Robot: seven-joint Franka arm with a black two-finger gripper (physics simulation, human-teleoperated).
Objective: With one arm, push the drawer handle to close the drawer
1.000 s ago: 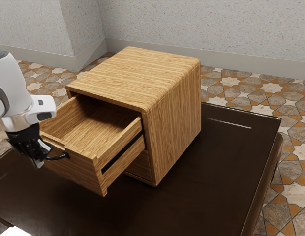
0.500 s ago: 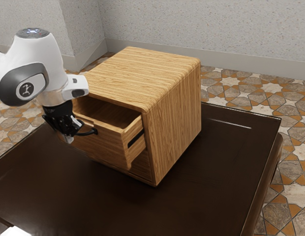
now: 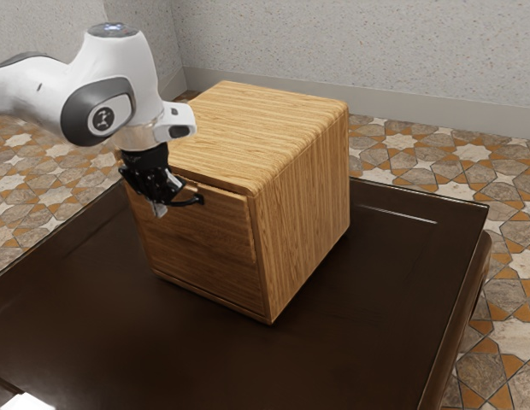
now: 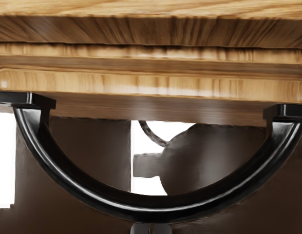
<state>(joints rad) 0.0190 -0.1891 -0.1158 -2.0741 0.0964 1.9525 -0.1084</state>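
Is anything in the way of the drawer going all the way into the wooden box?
Nothing that I can see. The drawer looks nearly in, and the gripper is outside, at its handle.

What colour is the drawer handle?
The drawer handle is glossy black, with pale highlights along its curve; the wrist view shows it best.

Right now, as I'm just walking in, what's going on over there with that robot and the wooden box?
A robot arm has its gripper down at the black curved handle on the front of a small wooden cabinet, apparently pushing the upper drawer shut. The drawer is nearly in, but its front looks to stand slightly proud of the cabinet. The cabinet sits upright on a dark table.
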